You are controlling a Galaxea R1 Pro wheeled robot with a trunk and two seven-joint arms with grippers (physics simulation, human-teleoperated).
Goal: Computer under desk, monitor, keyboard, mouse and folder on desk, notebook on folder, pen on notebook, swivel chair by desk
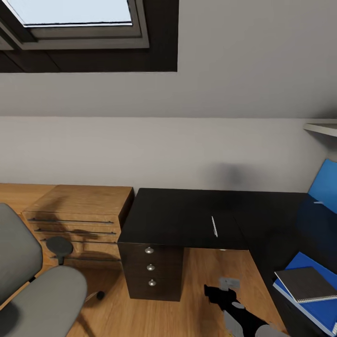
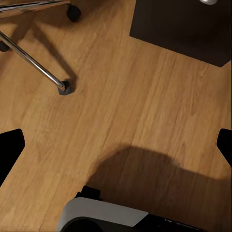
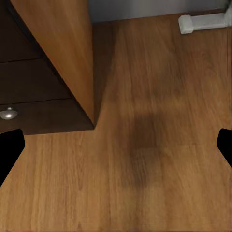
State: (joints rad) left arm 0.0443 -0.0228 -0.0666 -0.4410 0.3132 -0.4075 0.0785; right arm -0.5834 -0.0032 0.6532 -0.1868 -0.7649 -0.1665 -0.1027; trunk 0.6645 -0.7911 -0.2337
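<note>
A: What sits on the desk [image 1: 182, 215]?

B: The pen [image 1: 214, 226] lies alone on the black top, near the front edge, with bare top all around it. The blue folder [image 1: 323, 299] is far over on the right part of the desk, and the grey notebook [image 1: 311, 283] lies on top of it. The picture cuts off the folder's right end.

A: Where is the chair [image 1: 32, 281]?

B: Down at the left, on the wood floor [image 1: 196, 276]. Its seat and back run off the picture. In the left wrist view, one silver chair leg [image 2: 34, 63] ends in a small wheel on the floor, apart from the dark drawer block [image 2: 183, 29].

A: Is there room to move?

B: Yes. There is open floor between the chair and the drawers [image 1: 150, 269], and more open floor in under the desk. A light wood cabinet [image 1: 77, 220] stands just beside the desk's left end.

A: What about the grippers?

B: The left gripper [image 2: 116, 145] is spread wide, its dark tips at both sides of its view, pinching nothing. The right gripper [image 3: 116, 145] is spread wide too, over bare floor beside the drawers with a round knob [image 3: 8, 114]. A white foot [image 3: 203, 21] is cut off at the corner.

A: Anything hard to see?

B: A blue panel [image 1: 327, 185] at the right edge is only partly in the picture. A dark arm part [image 1: 234, 304] pokes in low down.
</note>
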